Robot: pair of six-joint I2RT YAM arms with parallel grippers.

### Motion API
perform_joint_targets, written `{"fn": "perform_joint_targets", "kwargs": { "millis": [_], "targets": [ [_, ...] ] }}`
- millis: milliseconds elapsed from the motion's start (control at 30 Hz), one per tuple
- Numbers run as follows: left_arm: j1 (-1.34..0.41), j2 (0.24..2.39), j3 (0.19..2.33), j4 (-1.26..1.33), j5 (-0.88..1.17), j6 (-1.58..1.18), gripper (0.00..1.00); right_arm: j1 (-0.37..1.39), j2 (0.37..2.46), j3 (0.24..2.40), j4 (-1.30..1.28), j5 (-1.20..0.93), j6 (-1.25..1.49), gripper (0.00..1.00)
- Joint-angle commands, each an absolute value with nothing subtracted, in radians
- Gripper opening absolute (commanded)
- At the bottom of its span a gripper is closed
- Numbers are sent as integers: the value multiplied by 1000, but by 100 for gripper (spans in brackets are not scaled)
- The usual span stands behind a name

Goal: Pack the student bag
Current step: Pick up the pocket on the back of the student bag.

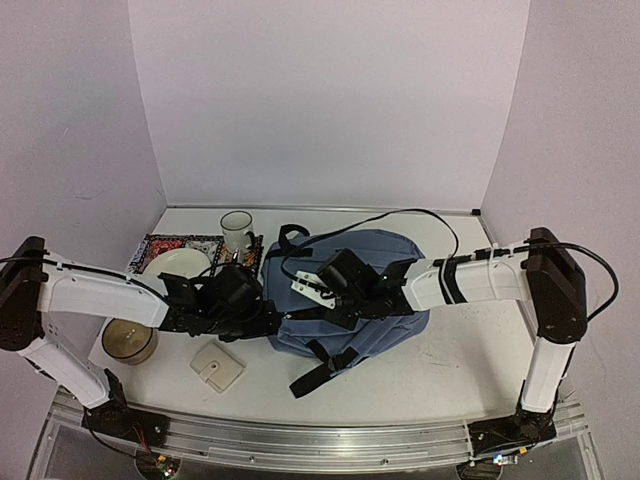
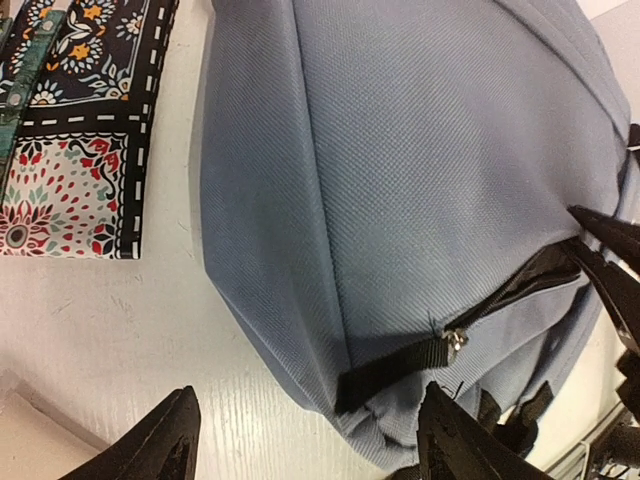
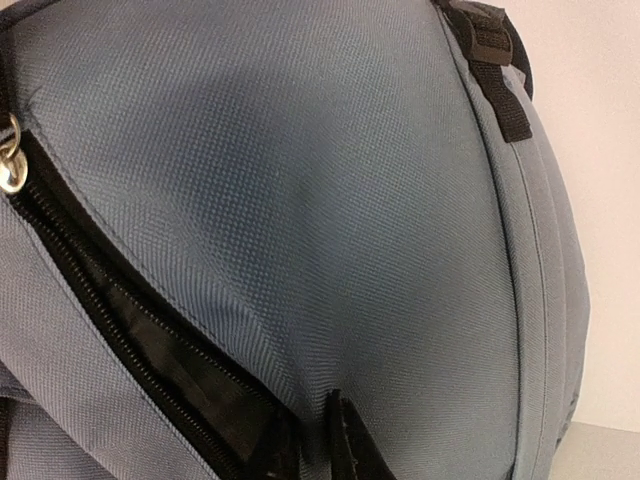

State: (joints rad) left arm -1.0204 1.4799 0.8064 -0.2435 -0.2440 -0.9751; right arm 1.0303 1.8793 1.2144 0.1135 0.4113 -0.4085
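Now both arms are reaching in over the student bag (image 1: 375, 265) from either side.
The white surface (image 1: 450, 370) is carrying everything, and the blue-grey bag is lying flat at its middle, black straps trailing toward the near edge. The right end effector (image 3: 310, 440) is sitting nearly closed, its fingertips pinching a fold of the bag's fabric right beside the gaping black zipper (image 3: 120, 330). The left end effector (image 2: 310, 400) is hanging wide open with nothing in it, one finger over bare surface, the other at the bag's lower edge near the silver zipper pull (image 2: 457, 343). Off to the left, a patterned mat (image 1: 165, 243) is lying under a pale plate (image 1: 178, 264), a mug (image 1: 238, 230) is standing behind them, and a round tub (image 1: 130, 340) and a small white box (image 1: 217, 367) are sitting nearer the arms.
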Motion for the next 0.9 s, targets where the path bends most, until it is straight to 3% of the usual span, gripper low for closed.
{"fn": "perform_joint_targets", "kwargs": {
  "millis": [0,500,667,867],
  "targets": [
    [-1003,1378,785,-254,-244,-998,76,1025,1846,1251,112,440,-402,2],
    [-889,1272,690,-484,-215,-1088,81,1025,1730,1301,51,297,-323,0],
    [-878,1214,659,-614,-209,-1146,89,1024,1720,1314,42,298,-282,0],
    [-877,1106,593,-739,-159,-1264,92,1024,1738,1325,41,296,-246,0]
  ]
}}
